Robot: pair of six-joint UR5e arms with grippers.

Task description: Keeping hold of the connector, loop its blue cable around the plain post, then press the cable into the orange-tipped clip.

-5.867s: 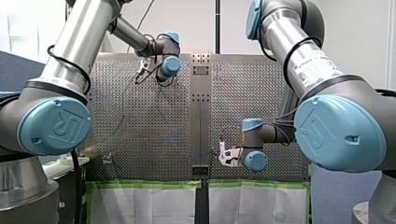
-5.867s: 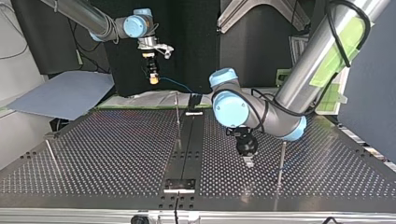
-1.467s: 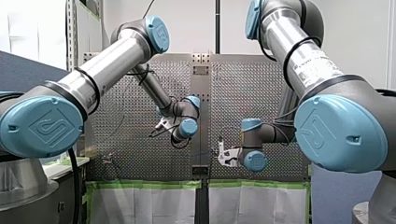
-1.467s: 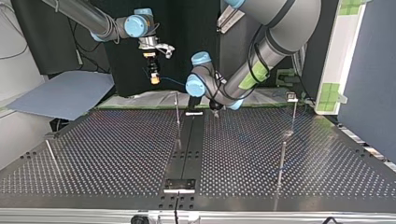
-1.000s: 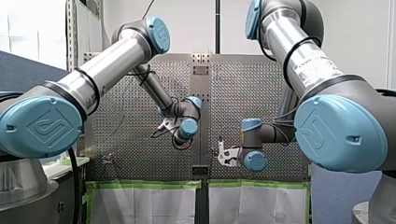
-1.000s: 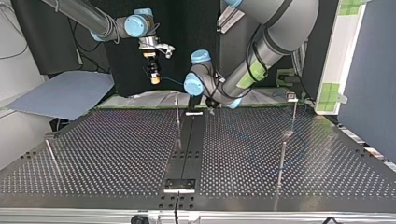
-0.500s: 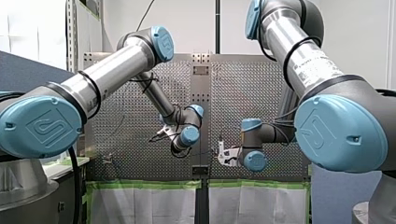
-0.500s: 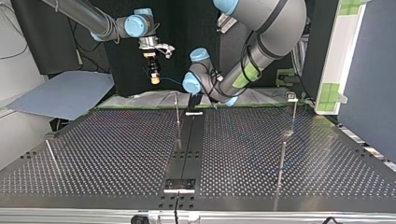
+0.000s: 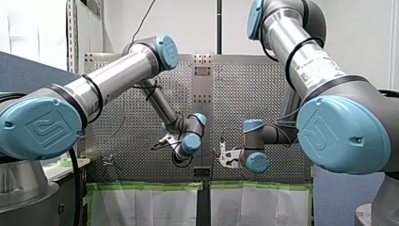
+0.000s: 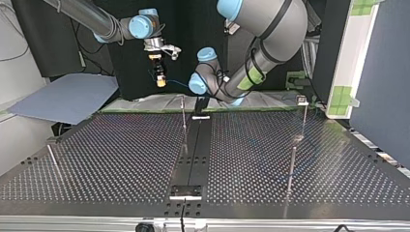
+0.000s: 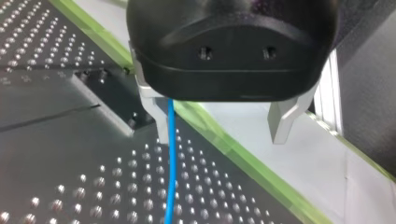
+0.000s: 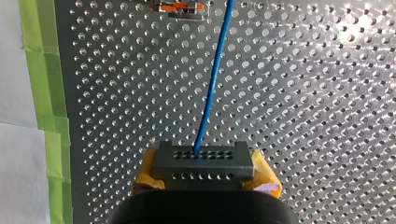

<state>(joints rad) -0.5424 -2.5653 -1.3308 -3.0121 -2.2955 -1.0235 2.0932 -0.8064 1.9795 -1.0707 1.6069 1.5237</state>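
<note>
Front view: my left gripper (image 9: 177, 158) and my right gripper (image 9: 227, 157) hang low, near each other.
Top view: the blue cable (image 10: 176, 85) runs between them.
Left wrist view: the metal fingers (image 11: 282, 122) are spread, with the cable beside one.
Right wrist view: the yellow pads (image 12: 265, 173) pinch the connector (image 12: 201, 161), and the cable runs ahead, just beside the orange-tipped clip (image 12: 180, 7).

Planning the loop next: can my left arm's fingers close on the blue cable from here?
Probably yes: the left gripper is open, and the blue cable runs by one finger's inner edge, with nothing seen blocking.
</note>
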